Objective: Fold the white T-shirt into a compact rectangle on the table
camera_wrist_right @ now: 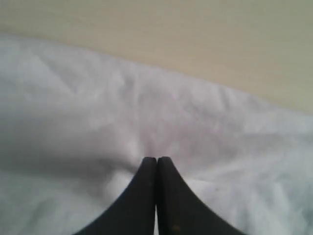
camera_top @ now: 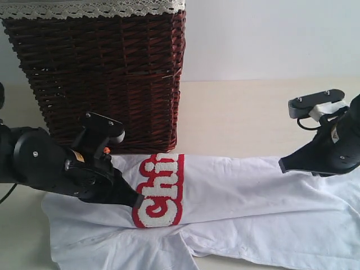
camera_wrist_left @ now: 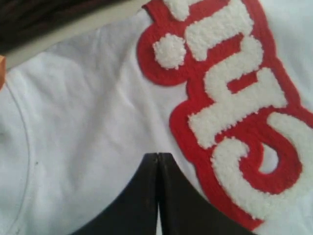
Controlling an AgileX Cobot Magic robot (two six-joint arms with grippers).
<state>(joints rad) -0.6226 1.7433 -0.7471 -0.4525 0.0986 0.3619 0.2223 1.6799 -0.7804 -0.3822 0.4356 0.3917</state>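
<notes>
While the white T-shirt [camera_top: 236, 191] lies spread along the near part of the table [camera_top: 236, 112], just in front of the wicker basket [camera_top: 101, 73], it is judged to be only partly folded. The red-edged lettering [camera_top: 163, 194] is cut off at a crease, and the bare table and the basket are seen beyond that crease.

The left gripper [camera_top: 136, 201] is set low on the cloth just beside the lettering, near the orange neck tag [camera_top: 106, 150], with its jaws pressed together. The right gripper [camera_top: 283, 164] is placed at the shirt's far edge, well apart from the left, and its jaws are likewise brought together. Creases are seen running toward its tip in the right wrist view, which suggests a pinch of cloth, though a true hold cannot be confirmed for either gripper.

The step in hand is judged to be the taking up of one long edge for a further fold. It is advised that a hold be verified on both sides before any lift, and that only the upper layer be taken (the lower one is easily dragged along). Both ends should be raised level and carried together, the cloth being kept lightly taut between them. The edge should be laid flush on the opposite edge, and the basket should be kept clear.
</notes>
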